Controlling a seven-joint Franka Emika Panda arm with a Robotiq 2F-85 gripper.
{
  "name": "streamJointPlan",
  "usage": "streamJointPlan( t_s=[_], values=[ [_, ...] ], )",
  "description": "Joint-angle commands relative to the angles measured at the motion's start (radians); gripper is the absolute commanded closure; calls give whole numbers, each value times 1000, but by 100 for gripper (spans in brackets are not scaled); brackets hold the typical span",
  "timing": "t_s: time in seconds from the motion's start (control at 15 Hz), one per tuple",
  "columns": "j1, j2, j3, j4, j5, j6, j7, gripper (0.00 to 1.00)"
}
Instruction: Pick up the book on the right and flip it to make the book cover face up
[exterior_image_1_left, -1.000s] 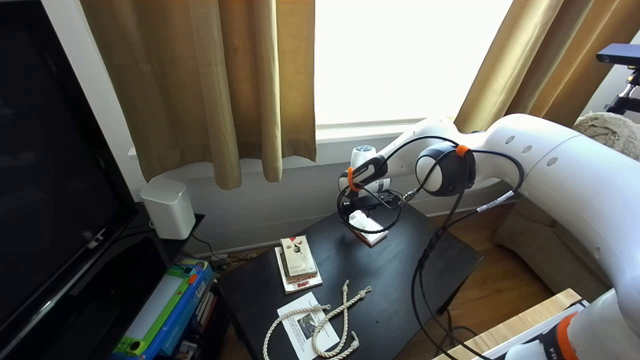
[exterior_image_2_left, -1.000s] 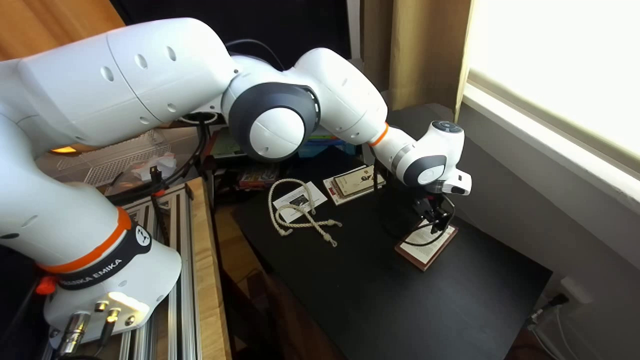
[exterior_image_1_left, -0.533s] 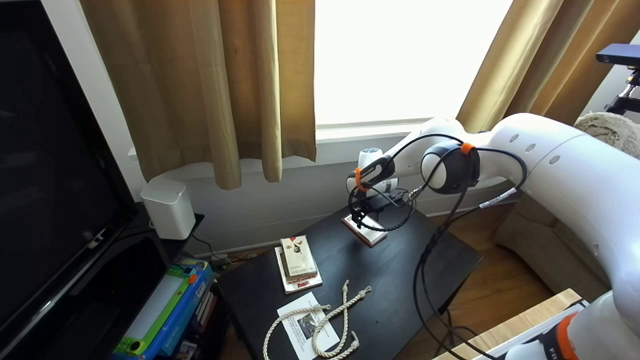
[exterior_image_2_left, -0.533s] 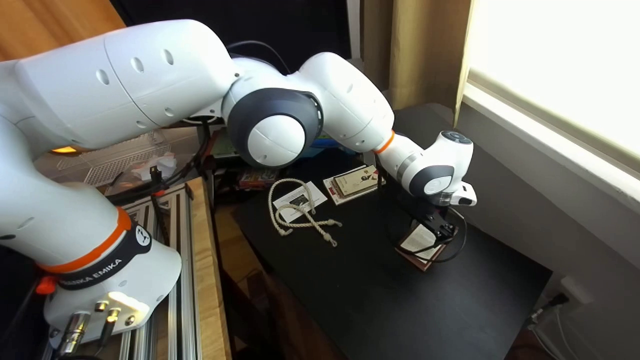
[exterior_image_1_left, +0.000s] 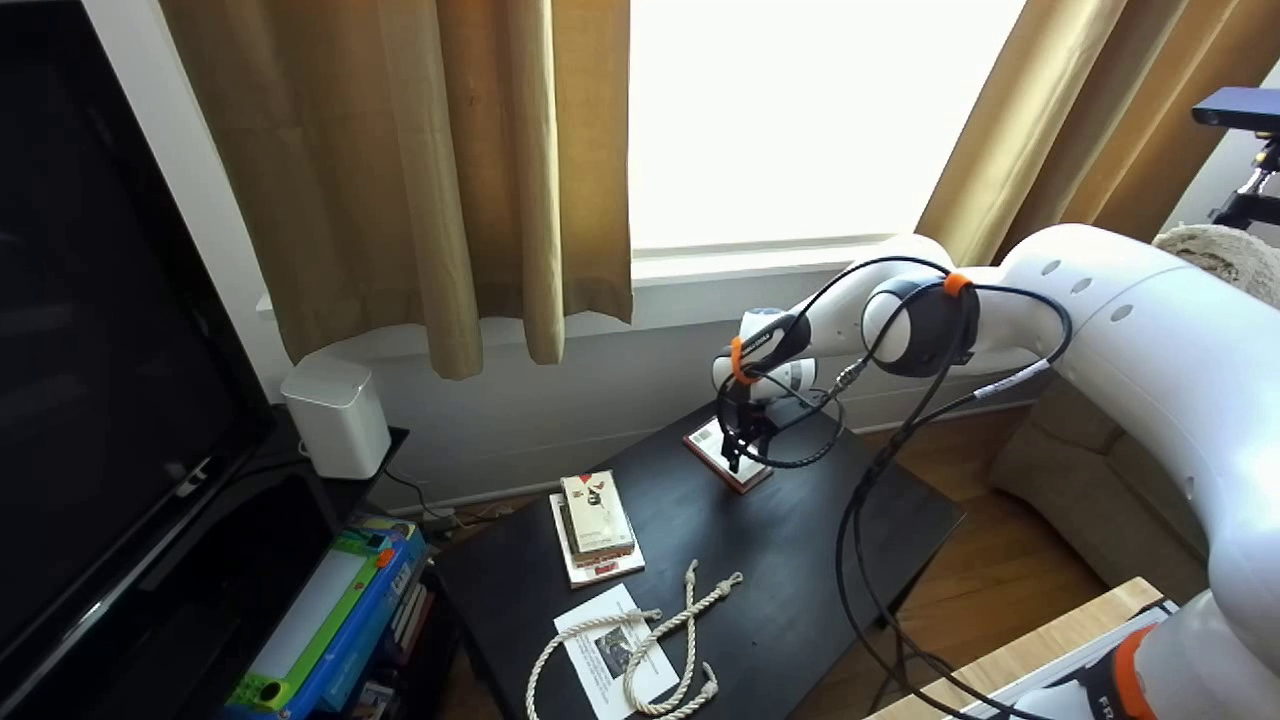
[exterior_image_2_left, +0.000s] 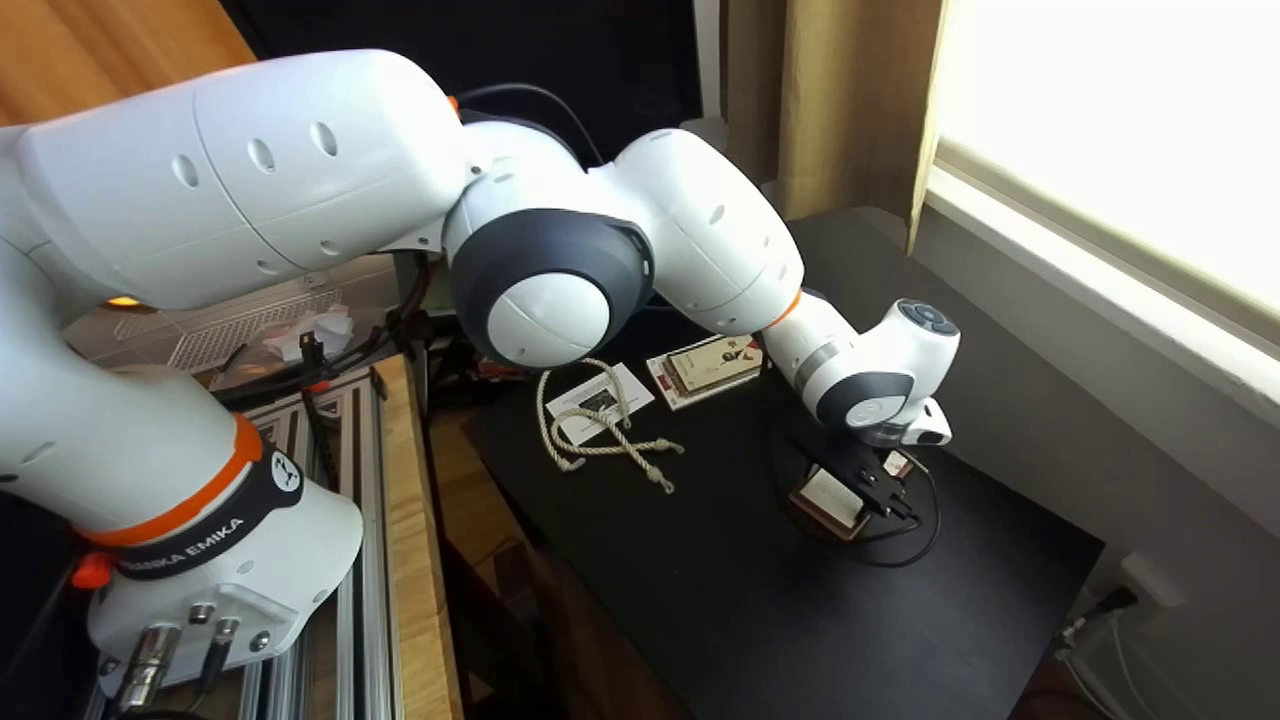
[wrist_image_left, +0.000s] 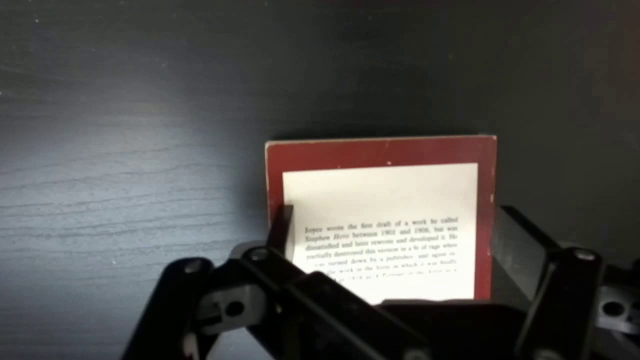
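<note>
Red card frames a pale printed panel on the book (wrist_image_left: 382, 200), which lies flat on the dark surface (wrist_image_left: 125, 100), in the lower middle of the wrist view and right of centre in both exterior views. Running text suggests this is the back — the cover should be face down, out of sight. The pincer (wrist_image_left: 400, 230) is spread wide and grips nothing: the finger on the left (wrist_image_left: 282, 225) overlaps the book's left border in the wrist view, while the finger on the right (wrist_image_left: 520, 250) stands just outside the right edge; whether either touches, I cannot tell.

As a thin paperback it ought to be light and easily lifted, firm across the flat yet bendy, with pages that may fan if only one side is pinched. The red card looks smooth enough to slide, and its scuffed edges ask for a steady, moderate squeeze. I would take it across the width, from left and right edges, low enough to catch the full thickness and near mid-length, so neither end droops in the turn — and shift slightly to the wrist view's left before closing.
</note>
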Motion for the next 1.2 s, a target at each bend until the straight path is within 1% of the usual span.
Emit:
streamJointPlan(
  t_s=[0.0,0.33,0.47,0.93,1.0,1.07,1.13],
  values=[
    [-33,0,17,-37,-11,20,-62,0],
    [-32,-17,-2,-63,-6,40,-78,0],
    [-47,-4,11,-48,-13,35,-87,0],
    [-89,-3,35,-102,-1,65,-120,0],
    [-94,-4,38,-103,1,70,-121,18],
    [-98,-4,42,-105,2,73,-124,27],
    [-100,-8,41,-107,2,74,-125,33]
  ],
)
